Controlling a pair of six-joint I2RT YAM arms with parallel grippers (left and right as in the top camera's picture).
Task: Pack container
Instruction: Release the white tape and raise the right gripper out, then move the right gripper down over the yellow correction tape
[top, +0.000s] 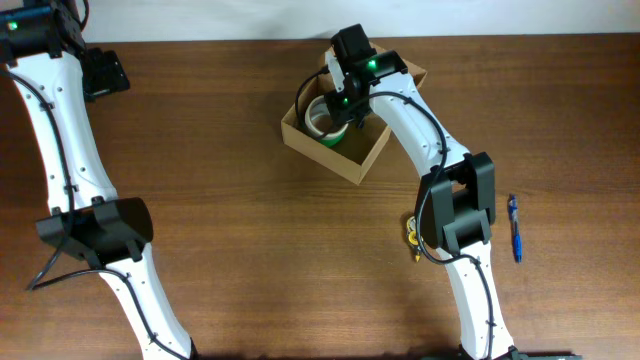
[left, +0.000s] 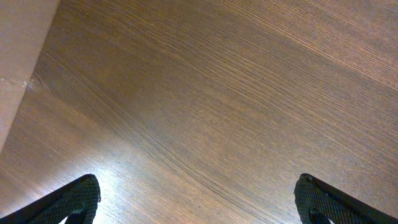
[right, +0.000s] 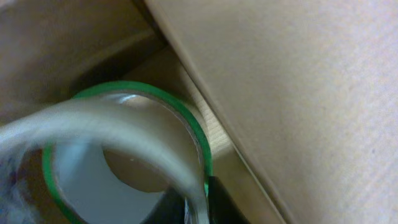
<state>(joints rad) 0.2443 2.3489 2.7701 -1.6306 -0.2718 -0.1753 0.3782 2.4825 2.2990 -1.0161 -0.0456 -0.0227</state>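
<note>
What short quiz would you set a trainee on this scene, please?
1. True or false: the tape roll sits inside the box.
2. What lies on the table near its right edge? A) scissors B) a blue pen C) a cup
3. Which gripper hangs over bare table, far from the box?

Key: 1 true; 2 B; 3 the left gripper.
</note>
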